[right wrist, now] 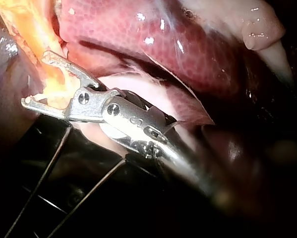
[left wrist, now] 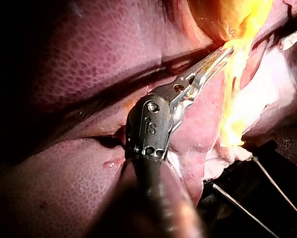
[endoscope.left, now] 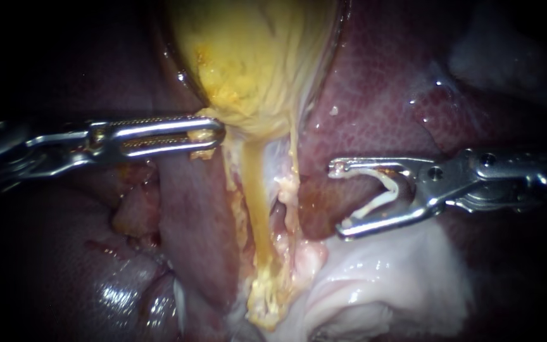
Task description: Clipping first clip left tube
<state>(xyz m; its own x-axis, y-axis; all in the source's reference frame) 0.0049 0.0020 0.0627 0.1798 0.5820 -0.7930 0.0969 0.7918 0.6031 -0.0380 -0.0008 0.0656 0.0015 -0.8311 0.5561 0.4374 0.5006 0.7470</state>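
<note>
Your left instrument (endoscope.left: pixel 213 136) has its pincer clamped on the gallbladder (endoscope.left: pixel 254 57). Your right instrument (endoscope.left: pixel 339 199), pincer wide, carries a clip (endoscope.left: pixel 370 208) near the left tube (endoscope.left: pixel 257 202), not touching it.

The gallbladder (endoscope.left: pixel 254 57) is yellow, with paler cream streaks. The tube (endoscope.left: pixel 257 209) below it is yellow-orange. The liver (endoscope.left: pixel 381 95) is dark red to purple and carries a fine net pattern of small pale cells. The left tool (endoscope.left: pixel 220 134) is shiny silver with a row of fine ridges. The right tool (endoscope.left: pixel 339 199) is also silver, and the clip (endoscope.left: pixel 384 197) in it is white. The tissue (endoscope.left: pixel 394 278) under the right tool is glossy white and pink.
</note>
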